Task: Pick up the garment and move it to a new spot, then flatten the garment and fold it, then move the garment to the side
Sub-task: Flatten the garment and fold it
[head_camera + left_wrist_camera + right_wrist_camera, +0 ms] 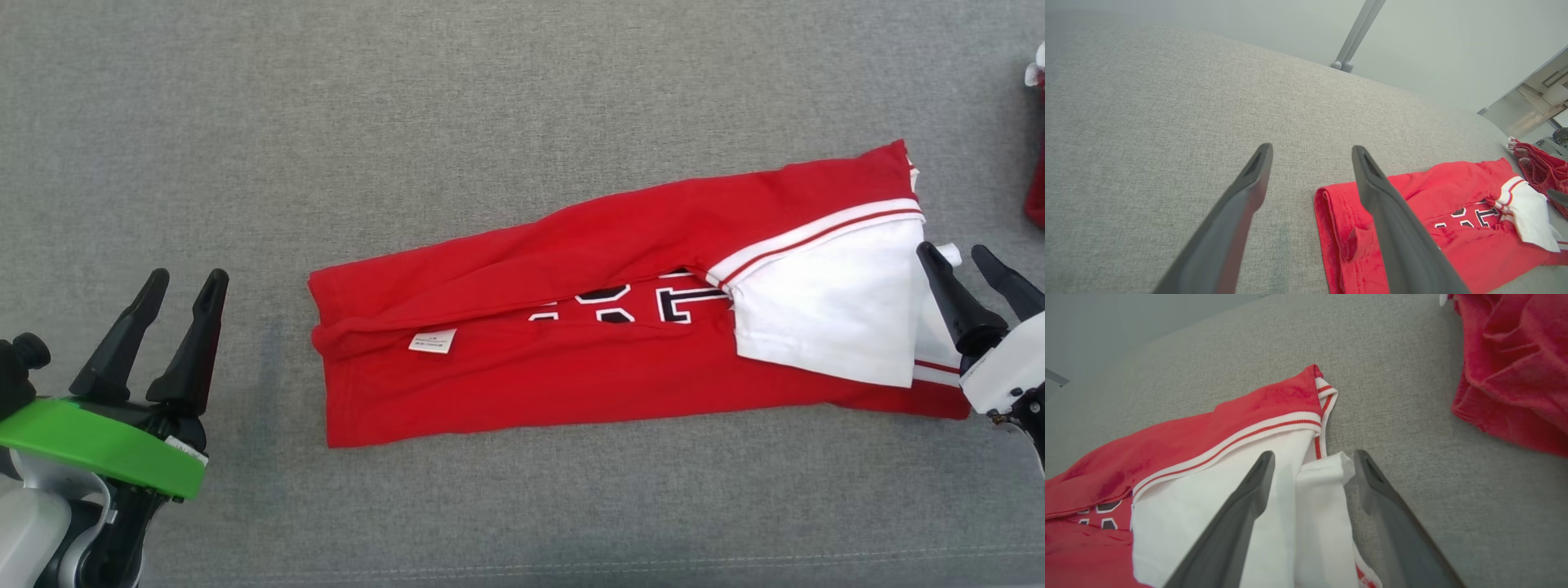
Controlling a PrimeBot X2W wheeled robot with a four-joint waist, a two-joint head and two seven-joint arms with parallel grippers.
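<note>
Though both of my tools stand wide open, neither holds anything. My left tool (188, 275) hovers over bare grey worktop (522, 98), off to the left of the garment (571, 245) and apart from it. My right tool (952, 249) is at the garment's right end, its fingers (1241, 506) spread over a white sleeve (824, 318); whether the tips touch the cloth I cannot tell. The garment lies folded into a long red band in the middle of the worktop. Its long axis runs left to right, slightly tilted, with the right end farther from me. Its hem points left, with a small white label (433, 341) near that end; the sleeve and striped trim point right. Another red cloth (1037, 192) lies near the right end, apart from it.
</note>
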